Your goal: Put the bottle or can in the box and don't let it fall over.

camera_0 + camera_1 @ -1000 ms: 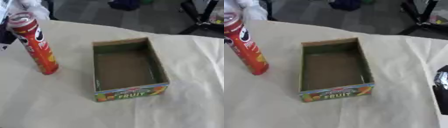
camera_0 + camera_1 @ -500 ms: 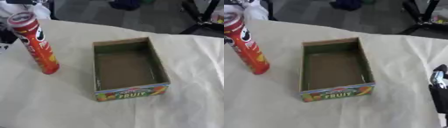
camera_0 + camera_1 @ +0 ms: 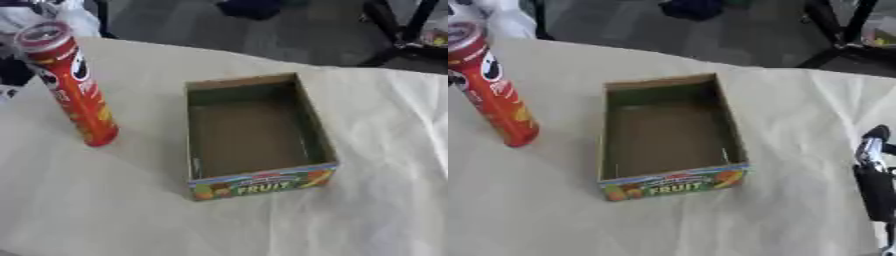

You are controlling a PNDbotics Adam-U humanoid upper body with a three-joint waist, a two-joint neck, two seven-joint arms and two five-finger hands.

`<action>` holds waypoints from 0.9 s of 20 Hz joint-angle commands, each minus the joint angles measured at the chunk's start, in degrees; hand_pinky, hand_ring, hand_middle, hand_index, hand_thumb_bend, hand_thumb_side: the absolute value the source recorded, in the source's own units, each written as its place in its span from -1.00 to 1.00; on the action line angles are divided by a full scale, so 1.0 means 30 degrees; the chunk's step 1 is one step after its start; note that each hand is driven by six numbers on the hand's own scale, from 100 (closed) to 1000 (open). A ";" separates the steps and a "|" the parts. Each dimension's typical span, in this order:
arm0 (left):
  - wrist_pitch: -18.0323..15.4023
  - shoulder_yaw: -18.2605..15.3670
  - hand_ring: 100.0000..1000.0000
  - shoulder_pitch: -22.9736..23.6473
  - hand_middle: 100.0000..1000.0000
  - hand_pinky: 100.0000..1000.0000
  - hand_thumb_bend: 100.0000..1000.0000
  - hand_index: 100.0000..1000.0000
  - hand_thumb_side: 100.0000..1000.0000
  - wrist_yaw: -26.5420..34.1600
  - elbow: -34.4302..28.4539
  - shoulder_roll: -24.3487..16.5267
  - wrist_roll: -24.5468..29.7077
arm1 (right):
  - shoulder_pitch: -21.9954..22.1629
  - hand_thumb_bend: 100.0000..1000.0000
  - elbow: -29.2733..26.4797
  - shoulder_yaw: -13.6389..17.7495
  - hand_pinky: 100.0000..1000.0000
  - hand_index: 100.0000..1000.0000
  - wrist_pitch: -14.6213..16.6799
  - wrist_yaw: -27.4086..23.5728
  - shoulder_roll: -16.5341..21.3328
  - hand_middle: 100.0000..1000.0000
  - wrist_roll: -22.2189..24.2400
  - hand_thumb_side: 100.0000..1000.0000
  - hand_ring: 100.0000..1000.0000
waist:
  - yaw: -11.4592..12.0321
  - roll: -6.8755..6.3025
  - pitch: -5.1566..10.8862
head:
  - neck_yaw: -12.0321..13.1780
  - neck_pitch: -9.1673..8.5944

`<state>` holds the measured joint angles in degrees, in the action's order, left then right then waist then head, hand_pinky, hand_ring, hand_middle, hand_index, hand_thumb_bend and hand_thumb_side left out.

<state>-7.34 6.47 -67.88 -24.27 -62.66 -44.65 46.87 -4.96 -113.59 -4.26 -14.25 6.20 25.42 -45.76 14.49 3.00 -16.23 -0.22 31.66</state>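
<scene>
Right hand (image 3: 874, 175) has crept further in at the right edge, fingers possibly straight but can't tell. Can (image 3: 68, 82) stands upright on table (image 3: 105, 210), left of empty box (image 3: 254, 135), apart.

A pale beige cloth (image 3: 105, 210) covers the worktop, lying mostly smooth with soft creases toward the right side. Beyond its far edge is a dark grey floor (image 3: 175, 25). On the floor at the top sits a dark blue bundle (image 3: 249, 7), blurred. At the upper right stand the black legs of a stand (image 3: 837, 30) or chair. Something white (image 3: 74, 15) shows at the upper left corner. The light is even and soft, with faint shadows on the cloth.
</scene>
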 commanded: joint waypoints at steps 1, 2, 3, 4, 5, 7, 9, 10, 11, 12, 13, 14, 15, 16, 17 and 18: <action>-0.0026 -0.0076 0.76 -0.0183 0.77 0.50 -0.95 0.84 1.00 0.0312 -0.0431 -0.0932 0.0418 | -0.0017 -1.00 -0.0335 0.0211 -0.38 0.88 -0.0124 0.0058 0.0217 0.78 -0.0071 0.32 0.32 | 0.0002 -0.0078 0.0480 | -0.0054 -0.0063; -0.0095 -0.0059 0.76 -0.0149 0.77 0.50 -0.96 0.83 1.00 0.0344 -0.0468 -0.0959 0.0568 | -0.0012 -1.00 -0.0335 0.0212 -0.38 0.88 -0.0125 0.0056 0.0208 0.78 -0.0070 0.32 0.32 | 0.0012 -0.0071 0.0488 | -0.0051 -0.0062; -0.0172 -0.0042 0.76 -0.0120 0.76 0.50 -0.95 0.82 1.00 0.0344 -0.0496 -0.0989 0.0733 | -0.0009 -1.00 -0.0335 0.0212 -0.38 0.88 -0.0125 0.0056 0.0203 0.78 -0.0067 0.32 0.32 | 0.0021 -0.0069 0.0494 | -0.0051 -0.0070; -0.0236 -0.0036 0.76 -0.0094 0.76 0.50 -0.98 0.81 1.00 0.0292 -0.0511 -0.1021 0.0896 | -0.0003 -1.00 -0.0335 0.0215 -0.38 0.88 -0.0129 0.0056 0.0196 0.78 -0.0065 0.32 0.32 | 0.0030 -0.0067 0.0504 | -0.0050 -0.0095; -0.0277 -0.0046 0.75 -0.0071 0.76 0.50 -0.99 0.81 1.00 0.0219 -0.0514 -0.1045 0.1021 | 0.0001 -1.00 -0.0335 0.0218 -0.38 0.88 -0.0131 0.0057 0.0189 0.78 -0.0063 0.32 0.32 | 0.0036 -0.0066 0.0521 | -0.0038 -0.0133; -0.0343 -0.0093 0.75 -0.0022 0.75 0.50 -1.00 0.81 1.00 0.0139 -0.0508 -0.1068 0.1199 | 0.0000 -1.00 -0.0335 0.0225 -0.38 0.88 -0.0124 0.0067 0.0189 0.78 -0.0048 0.32 0.32 | 0.0033 -0.0057 0.0557 | -0.0007 -0.0197; -0.0377 -0.0125 0.76 0.0039 0.76 0.50 -1.00 0.81 1.00 0.0151 -0.0500 -0.1095 0.1347 | 0.0021 -1.00 -0.0335 0.0230 -0.38 0.88 -0.0134 0.0068 0.0191 0.78 -0.0020 0.32 0.32 | 0.0029 -0.0043 0.0594 | -0.0005 -0.0208; -0.0368 -0.0141 0.76 0.0075 0.76 0.50 -1.00 0.81 1.00 0.0124 -0.0499 -0.1120 0.1380 | 0.0028 -1.00 -0.0335 0.0236 -0.38 0.88 -0.0140 0.0067 0.0189 0.78 -0.0011 0.31 0.32 | 0.0027 -0.0039 0.0608 | 0.0012 -0.0214; -0.0347 -0.0153 0.76 0.0114 0.77 0.50 -0.99 0.82 1.00 0.0059 -0.0494 -0.1139 0.1388 | 0.0031 -1.00 -0.0335 0.0242 -0.38 0.88 -0.0142 0.0069 0.0186 0.78 -0.0003 0.31 0.32 | 0.0024 -0.0036 0.0621 | 0.0036 -0.0214; -0.0325 -0.0159 0.77 0.0155 0.77 0.50 -0.99 0.82 1.00 -0.0017 -0.0480 -0.1146 0.1391 | 0.0033 -1.00 -0.0335 0.0248 -0.38 0.88 -0.0142 0.0072 0.0183 0.78 0.0004 0.31 0.32 | 0.0019 -0.0034 0.0634 | 0.0060 -0.0211; -0.0306 -0.0157 0.77 0.0193 0.78 0.51 -0.98 0.83 1.00 -0.0093 -0.0464 -0.1150 0.1398 | 0.0034 -1.00 -0.0335 0.0253 -0.38 0.88 -0.0140 0.0075 0.0180 0.78 0.0013 0.31 0.32 | 0.0014 -0.0030 0.0644 | 0.0080 -0.0209; -0.0297 -0.0144 0.77 0.0227 0.78 0.51 -0.97 0.83 1.00 -0.0179 -0.0450 -0.1149 0.1401 | 0.0038 -1.00 -0.0335 0.0256 -0.38 0.88 -0.0141 0.0075 0.0176 0.78 0.0022 0.31 0.32 | 0.0003 -0.0024 0.0652 | 0.0101 -0.0203; -0.0300 -0.0119 0.78 0.0257 0.78 0.51 -0.96 0.83 1.00 -0.0264 -0.0436 -0.1141 0.1415 | 0.0040 -1.00 -0.0335 0.0260 -0.38 0.88 -0.0142 0.0074 0.0173 0.78 0.0030 0.31 0.32 | -0.0006 -0.0020 0.0656 | 0.0123 -0.0198; -0.0315 -0.0076 0.78 0.0286 0.78 0.51 -0.95 0.83 1.00 -0.0364 -0.0419 -0.1133 0.1446 | 0.0041 -1.00 -0.0335 0.0263 -0.38 0.88 -0.0142 0.0072 0.0167 0.78 0.0036 0.31 0.32 | -0.0017 -0.0016 0.0659 | 0.0148 -0.0194; -0.0333 -0.0039 0.78 0.0303 0.77 0.51 -0.93 0.83 1.00 -0.0468 -0.0404 -0.1121 0.1472 | 0.0040 -1.00 -0.0335 0.0266 -0.38 0.88 -0.0141 0.0071 0.0161 0.78 0.0040 0.31 0.32 | -0.0030 -0.0014 0.0662 | 0.0171 -0.0195; -0.0347 -0.0008 0.78 0.0310 0.78 0.51 -0.92 0.82 1.00 -0.0600 -0.0381 -0.1093 0.1456 | 0.0037 -1.00 -0.0335 0.0268 -0.38 0.88 -0.0139 0.0070 0.0156 0.78 0.0045 0.31 0.32 | -0.0050 -0.0009 0.0665 | 0.0202 -0.0204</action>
<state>-8.31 6.56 -66.10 -25.50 -63.24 -45.79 51.09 -4.66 -113.59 -3.95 -14.40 6.20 25.36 -45.55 14.42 3.29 -15.62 0.15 31.62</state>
